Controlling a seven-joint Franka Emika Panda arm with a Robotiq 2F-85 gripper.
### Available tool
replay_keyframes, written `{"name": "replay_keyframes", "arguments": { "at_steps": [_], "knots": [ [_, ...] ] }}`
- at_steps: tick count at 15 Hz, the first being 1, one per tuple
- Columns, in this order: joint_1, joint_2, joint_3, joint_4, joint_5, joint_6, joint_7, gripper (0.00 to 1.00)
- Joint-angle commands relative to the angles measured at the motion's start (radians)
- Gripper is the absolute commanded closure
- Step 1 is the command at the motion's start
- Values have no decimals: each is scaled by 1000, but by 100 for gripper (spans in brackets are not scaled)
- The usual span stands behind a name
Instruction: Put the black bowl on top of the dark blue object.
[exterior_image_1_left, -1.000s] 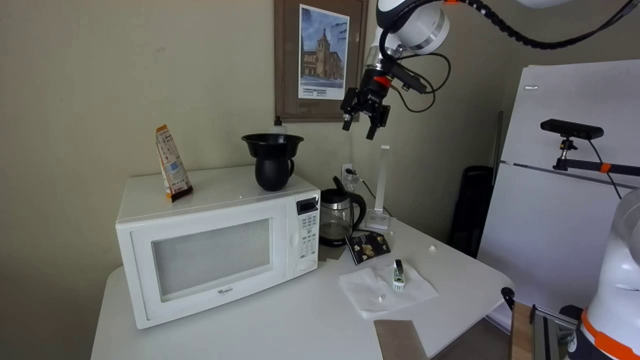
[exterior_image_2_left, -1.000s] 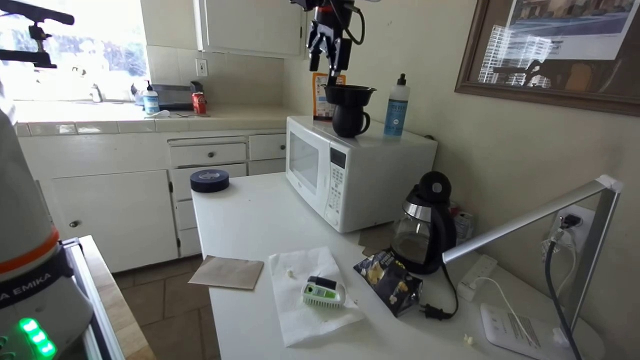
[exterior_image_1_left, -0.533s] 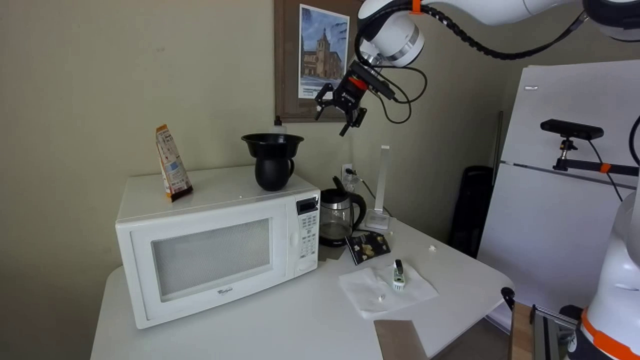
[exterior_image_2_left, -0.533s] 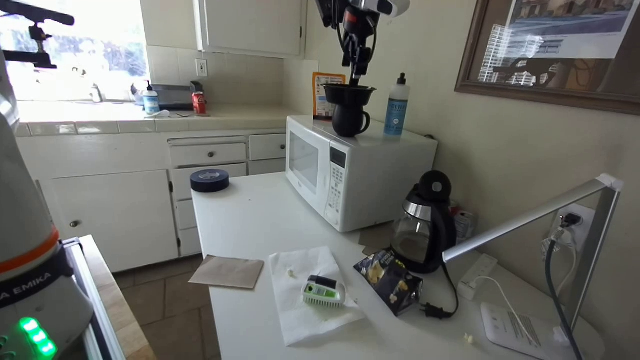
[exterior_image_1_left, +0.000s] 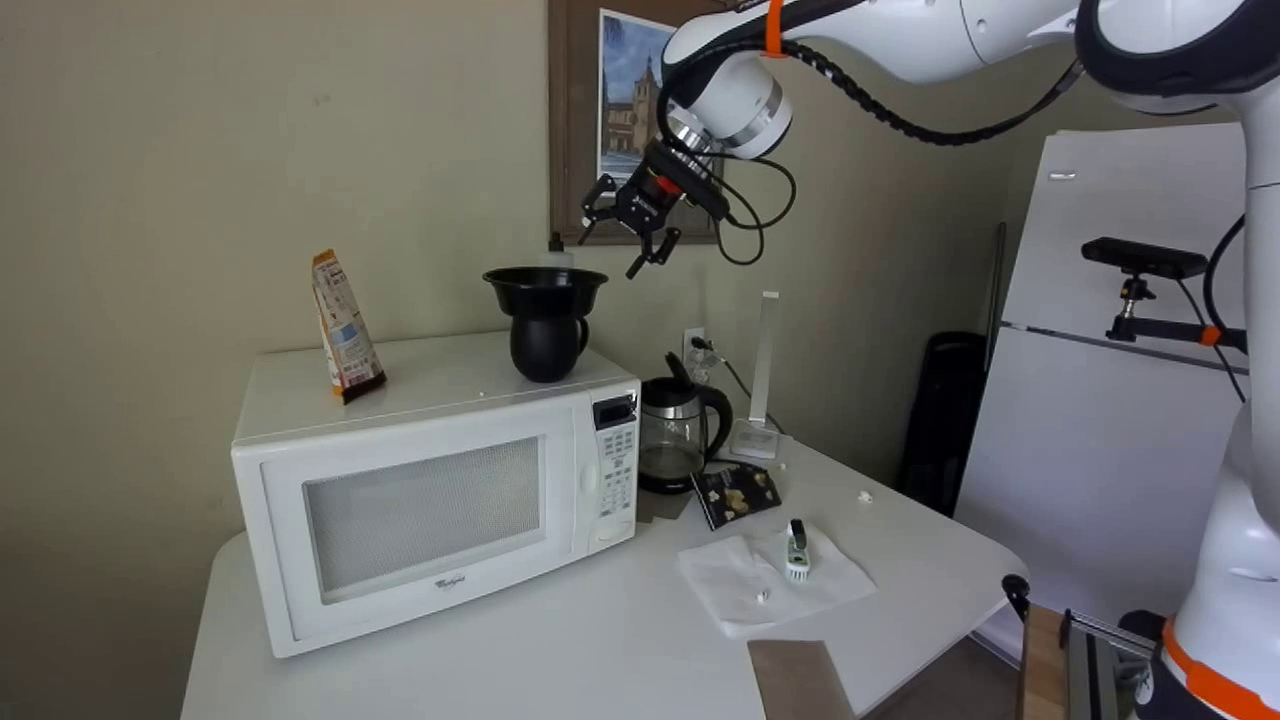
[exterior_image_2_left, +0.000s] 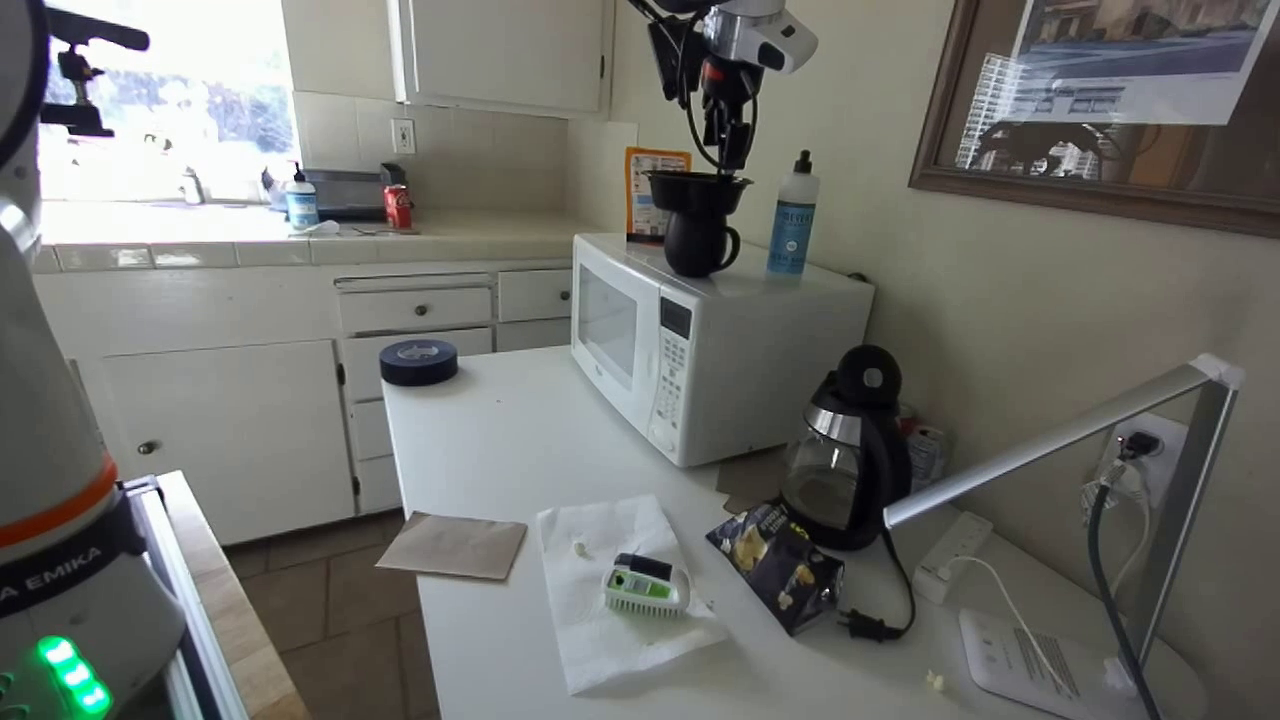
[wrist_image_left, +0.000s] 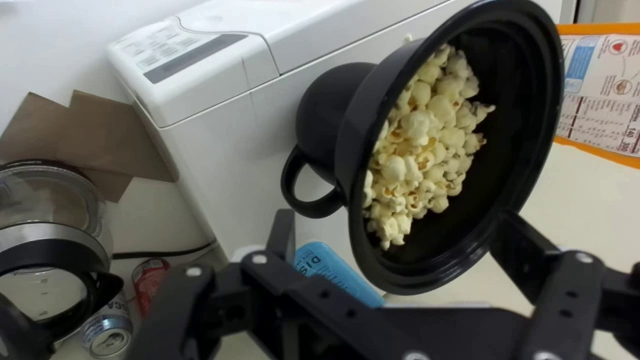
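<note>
The glossy black bowl sits on top of a black mug on the microwave. The bowl and mug also show in an exterior view. In the wrist view the bowl holds popcorn. A dark blue roll of tape lies on the table's corner; it is out of the other views. My gripper is open and empty, tilted, a little above and beside the bowl's rim. In the wrist view the gripper's fingers are spread, and one fingertip overlaps the rim; I cannot tell whether they touch.
The white microwave carries a snack bag and a blue soap bottle behind the bowl. A kettle, popcorn bag, lamp, brush and paper towel are on the table.
My gripper has moved toward the bowl and tilted, coming from farther off by the framed picture to close beside the rim. The bowl, mug and tape have not moved.
</note>
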Motion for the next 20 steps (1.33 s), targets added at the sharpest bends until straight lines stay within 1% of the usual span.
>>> {"name": "replay_keyframes", "arguments": {
  "at_steps": [1, 2, 3, 5, 7, 12, 13, 14, 18, 20],
  "knots": [
    [-20, 56, 29, 65, 26, -25, -10, 0],
    [-23, 63, 33, 70, 24, -30, -11, 11],
    [-26, 71, 37, 78, 25, -31, -14, 24],
    [-31, 84, 43, 85, 26, -33, -19, 42],
    [-35, 95, 48, 94, 22, -41, -19, 56],
    [-43, 100, 58, 100, 18, -81, -30, 96],
    [-45, 98, 60, 101, 20, -93, -36, 99],
    [-45, 92, 61, 98, 17, -105, -41, 100],
    [-41, 61, 61, 102, 1, -126, -61, 98],
    [-40, 37, 67, 101, 10, -129, -99, 98]
  ]
}}
